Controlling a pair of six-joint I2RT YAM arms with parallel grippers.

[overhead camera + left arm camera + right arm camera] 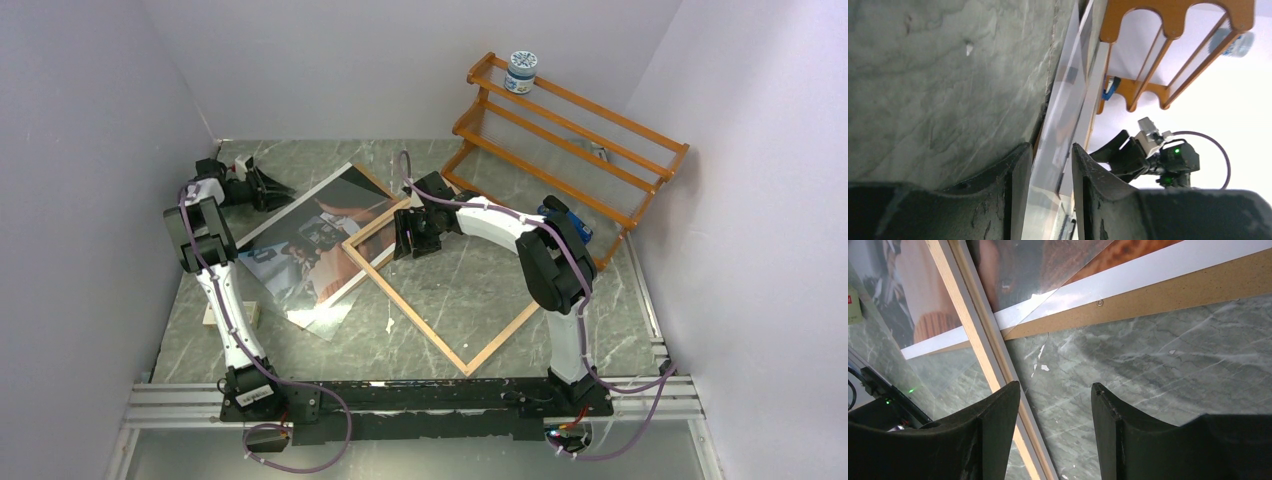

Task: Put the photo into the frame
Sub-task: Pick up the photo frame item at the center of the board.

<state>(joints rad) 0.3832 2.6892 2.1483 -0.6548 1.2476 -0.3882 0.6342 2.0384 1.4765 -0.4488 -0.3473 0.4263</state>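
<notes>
The photo (pixel 312 238) lies face up at the table's left, and a clear sheet (pixel 305 305) overlaps its near part. The frame (pixel 432 330) lies flat to its right as a wooden diamond, back rim up. My left gripper (pixel 262 187) is at the middle of the photo's far left edge. In the left wrist view its jaws (pixel 1050 147) straddle a thin glossy sheet edge (pixel 1063 115), still apart with a gap beside it. My right gripper (pixel 415 240) hovers open over the frame's near left rail. That rail runs just inside the left finger (pixel 998 415), partly between the jaws (pixel 1055 385), with bare table beside it.
A brown backing panel (pixel 1173 287) lies under the photo (pixel 1013 270). The orange wooden rack (pixel 570 130) stands at the back right with a small jar (pixel 520 72) on top. A small wooden block (pixel 232 315) sits by the left arm. Walls close in on the left, back and right.
</notes>
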